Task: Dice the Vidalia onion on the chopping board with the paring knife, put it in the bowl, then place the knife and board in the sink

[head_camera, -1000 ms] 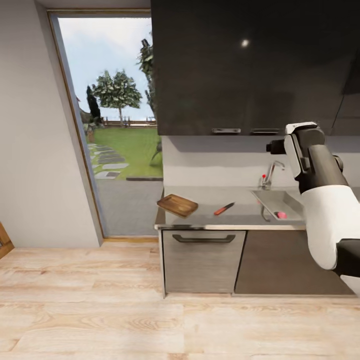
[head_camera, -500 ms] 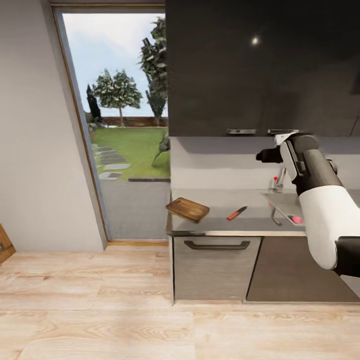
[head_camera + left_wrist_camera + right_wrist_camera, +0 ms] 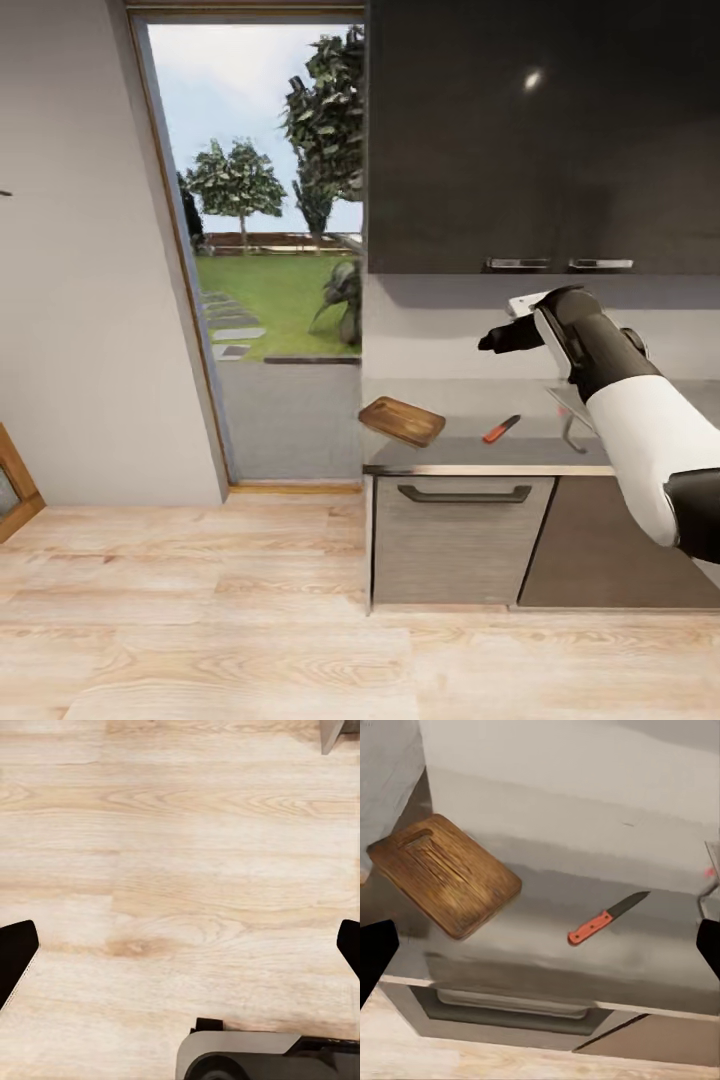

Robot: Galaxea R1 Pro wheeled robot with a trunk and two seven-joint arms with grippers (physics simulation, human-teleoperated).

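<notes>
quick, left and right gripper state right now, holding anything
Left gripper: open, fingers wide apart over the wooden floor, holding nothing.
Right gripper: open, empty, pointed at the countertop with the chopping board and paring knife.

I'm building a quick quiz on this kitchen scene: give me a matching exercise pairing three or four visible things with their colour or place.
Things:
1. chopping board
2. paring knife
3. countertop
4. right gripper

Descriptions:
A. red handle, dark pointed blade
B. raised above the worktop, in front of the wall
C. grey surface over a drawer with a dark handle
D. brown wood, at the worktop's end nearest the glass door

Pairs: 1-D, 2-A, 3-C, 4-B
</notes>
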